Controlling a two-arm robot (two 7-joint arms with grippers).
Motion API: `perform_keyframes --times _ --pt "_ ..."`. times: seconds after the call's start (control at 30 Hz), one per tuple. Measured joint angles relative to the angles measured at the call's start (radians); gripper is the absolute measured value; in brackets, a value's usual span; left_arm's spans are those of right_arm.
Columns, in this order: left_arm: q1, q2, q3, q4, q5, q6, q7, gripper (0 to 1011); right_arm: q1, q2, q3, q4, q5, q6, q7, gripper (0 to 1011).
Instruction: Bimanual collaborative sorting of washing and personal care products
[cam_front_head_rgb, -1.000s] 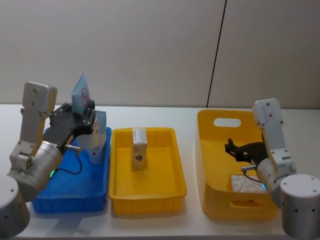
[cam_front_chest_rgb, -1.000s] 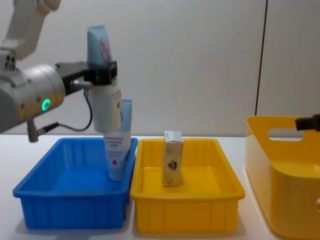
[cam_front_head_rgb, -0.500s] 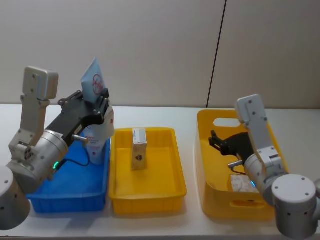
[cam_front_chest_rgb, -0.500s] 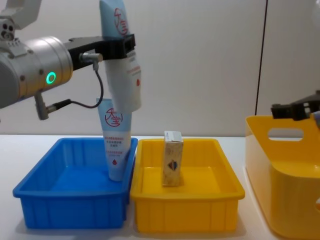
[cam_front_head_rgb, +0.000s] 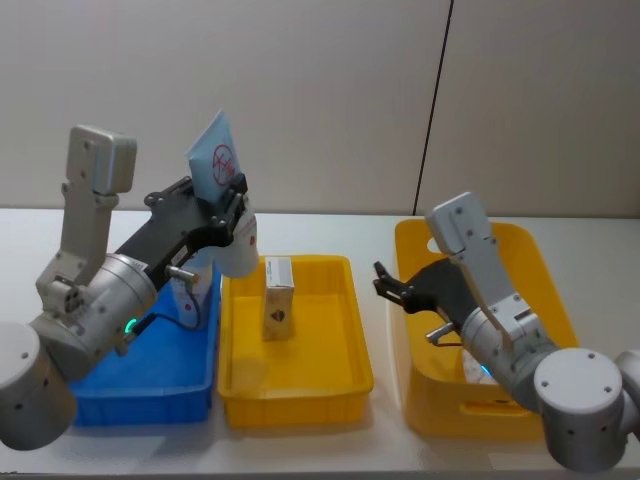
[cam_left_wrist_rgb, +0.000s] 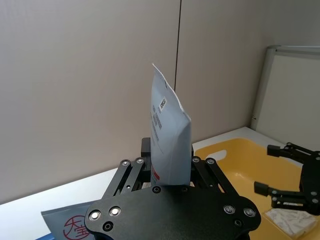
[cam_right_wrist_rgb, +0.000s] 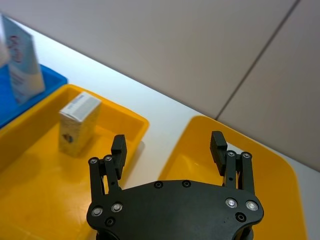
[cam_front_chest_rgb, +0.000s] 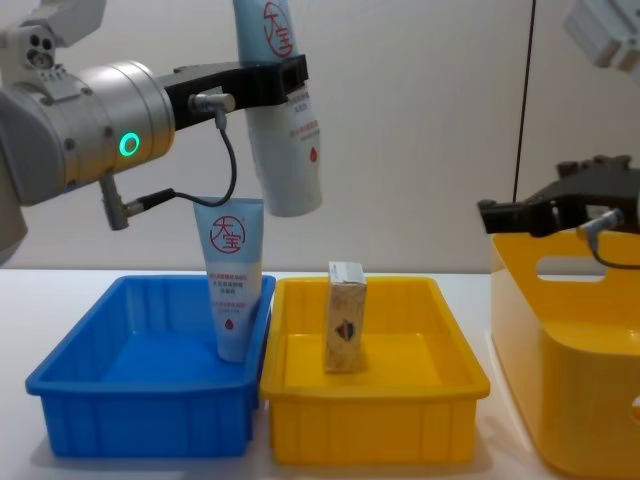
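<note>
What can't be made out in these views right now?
- Held tube: upper end cut off by the chest view's top edge; the left gripper, shut on it, covers its middle.
- White item in the tall yellow bin, near the open right gripper: hidden by the bin's wall in the chest view; what it is cannot be told.
- Standing tube: mostly behind the left arm in the head view.

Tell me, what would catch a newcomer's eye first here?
The left gripper holds a white tube high in the air, above the seam between the blue tray and the yellow tray. A second tube stands in the blue tray and a small carton upright in the yellow one. The right gripper hangs open at the tall yellow bin's left rim.
</note>
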Motion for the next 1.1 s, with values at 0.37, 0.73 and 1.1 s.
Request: perform_keyframes --times 0.37,0.73,1.1 --pt "-0.017 -0.007 0.018 0.023 -0.010 -0.009 -0.014 308 0.035 0.029 -0.049 0.022 0.008 -0.062 0.133 1004" --pt "-0.023 -0.014 0.025 0.034 -0.012 -0.015 -0.015 308 0.094 0.052 -0.106 0.058 0.031 -0.112 0.281 1003" --pt "-0.022 -0.020 0.027 0.039 -0.015 -0.015 -0.013 308 0.168 0.053 -0.159 0.116 0.060 -0.167 0.405 1004"
